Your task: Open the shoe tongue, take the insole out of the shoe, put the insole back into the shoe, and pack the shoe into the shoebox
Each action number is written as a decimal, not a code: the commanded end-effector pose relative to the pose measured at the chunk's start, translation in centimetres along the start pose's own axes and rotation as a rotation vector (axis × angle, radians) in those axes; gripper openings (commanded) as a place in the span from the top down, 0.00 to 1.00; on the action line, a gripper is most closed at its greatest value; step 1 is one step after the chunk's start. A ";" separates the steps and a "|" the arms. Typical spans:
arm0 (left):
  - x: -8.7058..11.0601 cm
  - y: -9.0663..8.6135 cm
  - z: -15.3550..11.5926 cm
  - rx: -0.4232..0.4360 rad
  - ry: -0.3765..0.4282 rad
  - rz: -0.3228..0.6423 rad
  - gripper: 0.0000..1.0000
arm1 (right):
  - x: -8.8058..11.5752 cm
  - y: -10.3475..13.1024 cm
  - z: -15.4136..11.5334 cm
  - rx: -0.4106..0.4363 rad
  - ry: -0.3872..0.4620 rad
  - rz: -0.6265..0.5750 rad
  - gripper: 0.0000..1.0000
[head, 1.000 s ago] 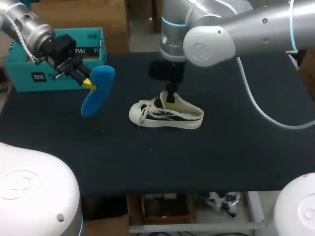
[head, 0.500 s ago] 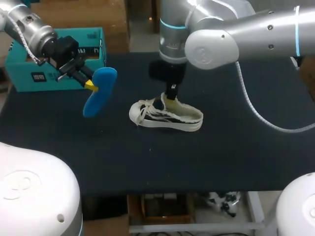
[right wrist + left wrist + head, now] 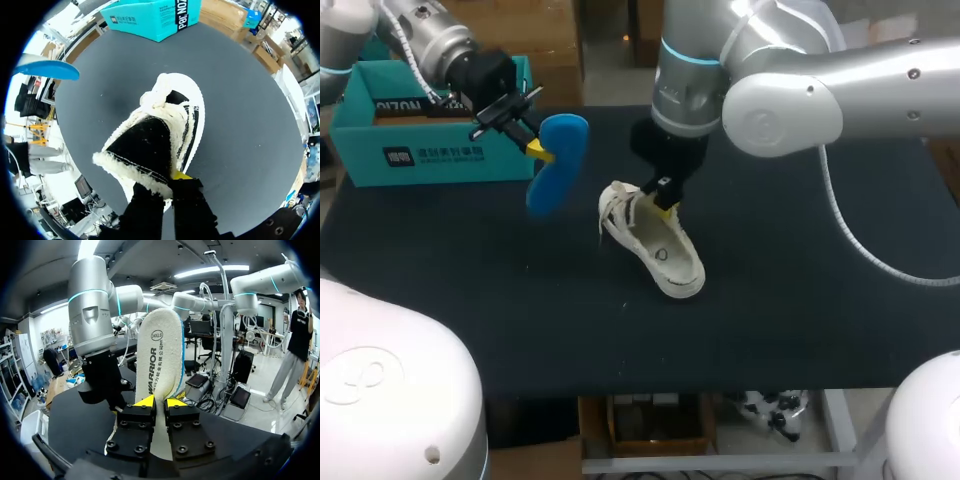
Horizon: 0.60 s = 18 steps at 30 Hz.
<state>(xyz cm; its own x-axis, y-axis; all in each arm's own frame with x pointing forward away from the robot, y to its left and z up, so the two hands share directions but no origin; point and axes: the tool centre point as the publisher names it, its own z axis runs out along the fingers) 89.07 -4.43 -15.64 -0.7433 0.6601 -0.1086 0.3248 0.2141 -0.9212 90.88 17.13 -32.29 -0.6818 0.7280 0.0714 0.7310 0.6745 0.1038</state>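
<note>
My left gripper [image 3: 533,150] is clamped on the blue insole [image 3: 555,165], holding it in the air just beside the teal shoebox [image 3: 430,150]. My right gripper [image 3: 665,205] pinches the rim of the white shoe [image 3: 660,245], which rests mid-tabletop [image 3: 800,300].

Matt dark cloth over surface [image 3: 820,320]. Fuzzy cream fleece edging shoe [image 3: 155,137]. Cream woven textile on one insole [image 3: 161,357] face, smooth blue on the other.

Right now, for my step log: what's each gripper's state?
Left gripper: closed on the blue insole.
Right gripper: closed on the shoe tongue.
</note>
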 end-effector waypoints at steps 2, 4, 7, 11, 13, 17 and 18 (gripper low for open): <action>-2.1 -0.1 0.0 0.030 0.162 0.031 1.00 | 2.1 -1.1 -0.1 -0.134 -0.027 0.147 1.00; -2.6 -0.3 0.2 0.040 0.185 0.045 1.00 | 2.8 -1.2 -0.1 -0.150 -0.033 0.195 1.00; -3.1 -0.6 0.6 0.050 0.209 0.064 1.00 | 3.7 -1.4 0.0 -0.172 -0.042 0.261 1.00; -3.9 -0.7 1.1 0.064 0.242 0.079 1.00 | 4.5 -2.0 0.4 -0.206 -0.052 0.344 1.00; -4.3 -0.8 1.3 0.067 0.252 0.085 1.00 | 4.8 -2.2 0.5 -0.221 -0.064 0.380 1.00; -4.9 -0.9 1.7 0.072 0.271 0.096 1.00 | 5.0 -2.8 0.5 -0.252 -0.084 0.437 1.00; -5.0 -0.9 1.7 0.074 0.276 0.097 1.00 | 5.0 -3.0 0.4 -0.254 -0.092 0.451 1.00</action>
<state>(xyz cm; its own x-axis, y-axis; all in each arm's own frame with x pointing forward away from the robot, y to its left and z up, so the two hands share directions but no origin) 90.66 -8.88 -14.65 -0.6058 0.7835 -0.1379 0.3463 0.1036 -0.9324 85.96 19.05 -32.82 -0.2996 0.9509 0.0783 0.9407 0.2807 0.1906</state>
